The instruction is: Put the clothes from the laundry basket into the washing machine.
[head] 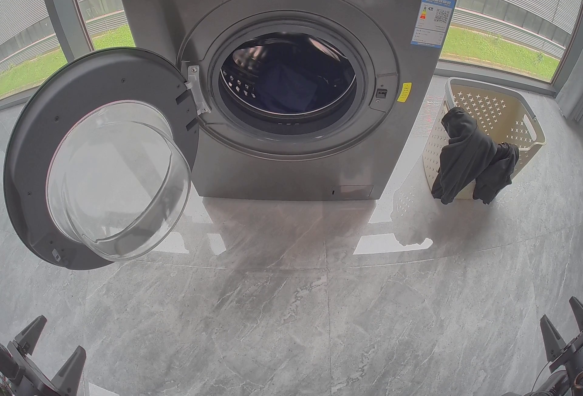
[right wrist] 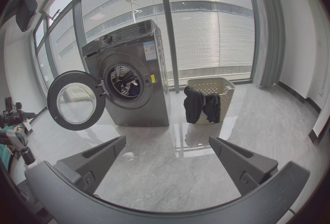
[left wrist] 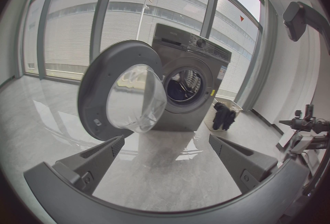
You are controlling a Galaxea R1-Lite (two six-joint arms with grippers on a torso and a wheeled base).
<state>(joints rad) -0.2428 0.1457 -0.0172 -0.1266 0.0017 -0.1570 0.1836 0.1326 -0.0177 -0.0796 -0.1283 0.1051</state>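
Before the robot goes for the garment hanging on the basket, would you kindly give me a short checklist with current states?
1. Washing machine door swung wide open: ok.
2. Drum opening unblocked, dark clothes already inside: ok.
3. Dark garment draped over the laundry basket rim, graspable from outside: ok.
4. Left gripper open, holding nothing: ok.
5. Right gripper open, holding nothing: ok.
6. More clothes at the basket's bottom: cannot tell.
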